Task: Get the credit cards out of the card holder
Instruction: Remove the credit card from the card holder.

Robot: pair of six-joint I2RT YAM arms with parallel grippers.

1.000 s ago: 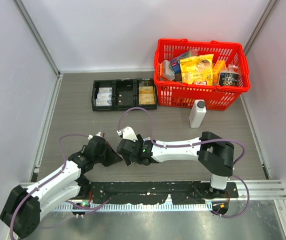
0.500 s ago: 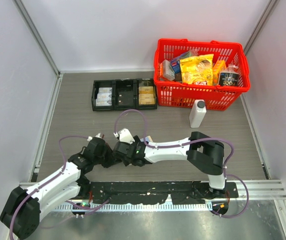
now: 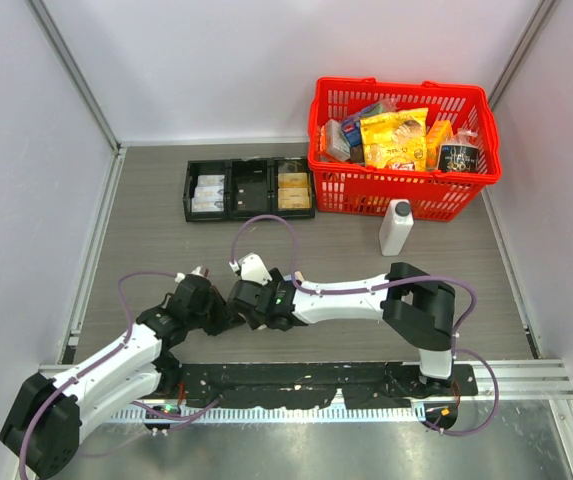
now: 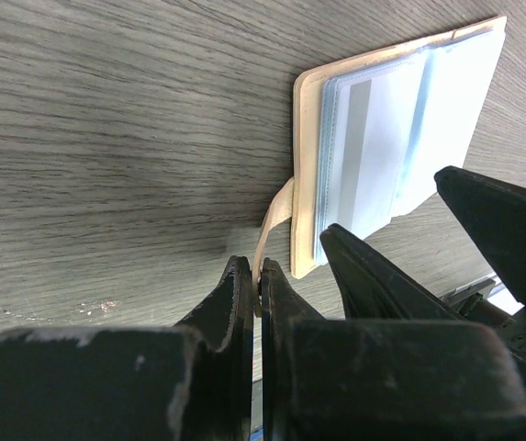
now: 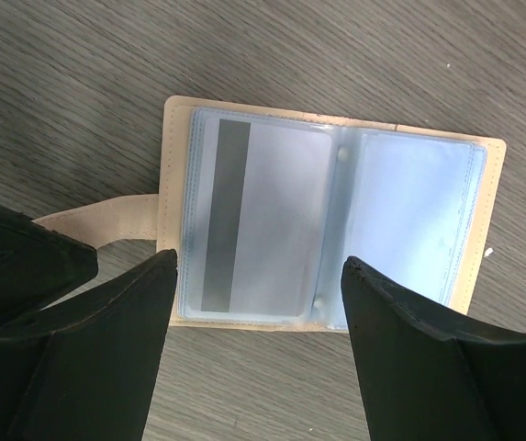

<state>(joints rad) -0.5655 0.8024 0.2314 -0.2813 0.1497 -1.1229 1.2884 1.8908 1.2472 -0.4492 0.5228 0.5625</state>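
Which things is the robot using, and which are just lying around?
For the job: open card holder, the card in its sleeve, left claw pinching its tab, right claw open above.
Lying about: red basket, white bottle, black tray.
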